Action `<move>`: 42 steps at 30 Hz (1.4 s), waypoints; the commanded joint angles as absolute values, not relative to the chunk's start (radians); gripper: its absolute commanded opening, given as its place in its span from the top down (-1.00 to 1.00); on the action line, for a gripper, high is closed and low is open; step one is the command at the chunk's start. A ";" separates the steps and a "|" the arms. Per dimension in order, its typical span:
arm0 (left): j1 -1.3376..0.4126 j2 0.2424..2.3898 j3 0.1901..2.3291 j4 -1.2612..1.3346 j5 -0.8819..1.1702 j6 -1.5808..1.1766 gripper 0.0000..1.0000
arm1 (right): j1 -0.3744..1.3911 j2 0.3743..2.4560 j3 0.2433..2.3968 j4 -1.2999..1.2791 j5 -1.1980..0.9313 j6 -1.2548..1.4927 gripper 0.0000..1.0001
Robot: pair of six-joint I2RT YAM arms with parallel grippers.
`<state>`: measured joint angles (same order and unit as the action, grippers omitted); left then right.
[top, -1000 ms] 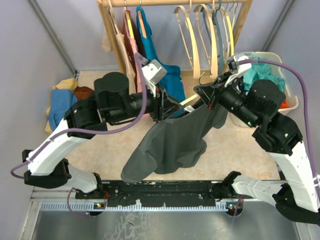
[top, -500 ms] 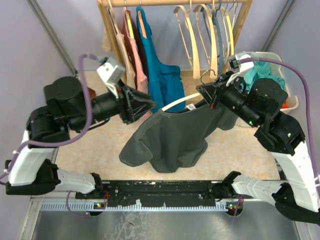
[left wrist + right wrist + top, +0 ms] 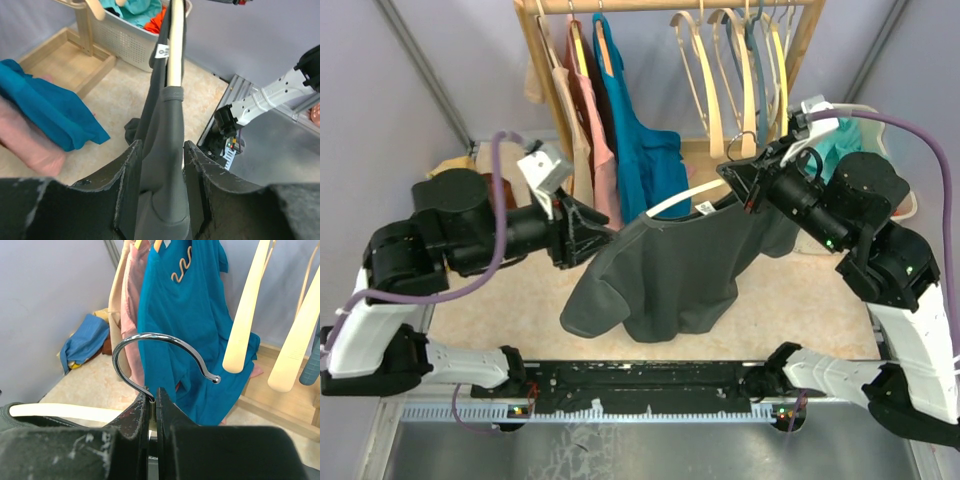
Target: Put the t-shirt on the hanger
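Since a second ago the left arm has drawn back to its own side, and the t-shirt (image 3: 670,270), then bunched toward the right arm, now hangs spread from the hanger (image 3: 672,201), clear of the table. Its near shoulder is pulled over the hanger's end, while a stretch of pale wood shows bare in the collar beside the neck label (image 3: 704,208). I judge the cloth soft, limp and light. It will slide on smooth wood, so it is best taken at a shoulder seam or the collar edge, not at the body. The hanger is rigid and is best held at the hook's (image 3: 150,340) root. The right gripper (image 3: 154,396) is clamped tight there. The left gripper (image 3: 161,150) straddles the covered shoulder with its jaws apart, and the cloth between them looks slack rather than pinched. Behind hang a teal shirt (image 3: 640,150) and the spare hangers (image 3: 740,80) on their rail.
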<state>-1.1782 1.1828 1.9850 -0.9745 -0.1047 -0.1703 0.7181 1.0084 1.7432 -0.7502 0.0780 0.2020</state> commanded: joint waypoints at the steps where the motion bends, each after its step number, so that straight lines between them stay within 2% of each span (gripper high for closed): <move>1: -1.180 1.231 1.983 -0.974 -0.037 -0.133 0.14 | 0.724 1.009 1.789 -0.681 0.063 0.208 1.00; 5: -1.181 1.269 2.000 -0.973 -0.006 -0.120 0.22 | 0.725 1.009 1.788 -0.680 0.060 0.211 1.00; 9: -1.181 1.304 2.015 -0.976 0.005 -0.111 0.46 | 0.724 1.007 1.779 -0.673 0.056 0.214 1.00; 12: -1.180 1.324 2.025 -0.975 0.002 -0.105 0.50 | 0.724 1.005 1.774 -0.666 0.049 0.218 1.00; 16: -1.181 1.355 2.059 -0.972 0.001 -0.094 0.50 | 0.724 1.006 1.772 -0.662 0.039 0.219 1.00; 24: -1.181 1.413 2.132 -0.978 0.009 -0.068 0.31 | 0.724 1.003 1.764 -0.658 0.032 0.221 1.00; 30: -1.180 1.439 2.142 -0.969 0.026 -0.064 0.38 | 0.724 0.999 1.758 -0.652 0.027 0.222 1.00; 42: -1.179 1.513 2.211 -0.936 0.063 -0.059 0.26 | 0.724 0.999 1.733 -0.629 -0.021 0.239 1.00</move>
